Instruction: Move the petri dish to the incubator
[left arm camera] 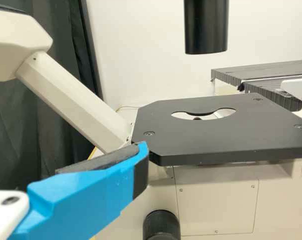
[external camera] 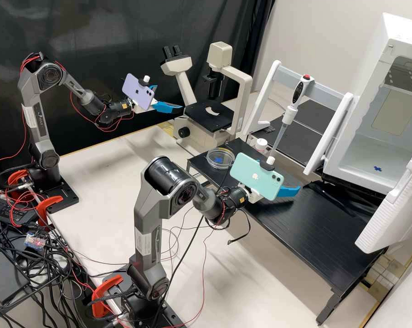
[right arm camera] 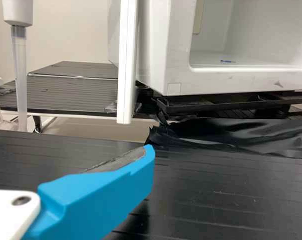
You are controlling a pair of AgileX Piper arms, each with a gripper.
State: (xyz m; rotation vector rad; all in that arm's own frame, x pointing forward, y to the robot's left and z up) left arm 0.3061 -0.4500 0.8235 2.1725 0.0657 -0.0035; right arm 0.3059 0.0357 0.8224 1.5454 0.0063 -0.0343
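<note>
Petri dish [external camera: 220, 158] on black platform [external camera: 313, 223], at the end well apart from the incubator [external camera: 340, 166]. Right gripper [external camera: 281, 175] sits between dish and incubator. Its blue fingers [right arm camera: 105, 200] are spread, nothing between them, tips aimed incubator-ward, so the dish lies off to their side and back, away from the incubator. Dish round, flat: no long axis to match. Left gripper [external camera: 170, 97], also spread and without load, is by the microscope [external camera: 197, 132], farther from the incubator than the dish is. Right arm judged the better placed for the pick.

Step in hand: the pick; transfer not begun. Right wrist likely must swing away from the incubator, come round to the dish, close low on its wall.

Edges: dish near the platform's long front edge; a clumsy nudge could tip it over. White-capped bottle [external camera: 260, 145] just beside, incubator side; pipette [external camera: 288, 114] beyond it. Incubator door [external camera: 393, 209] stands open; wide mouth, raised sill to clear.
</note>
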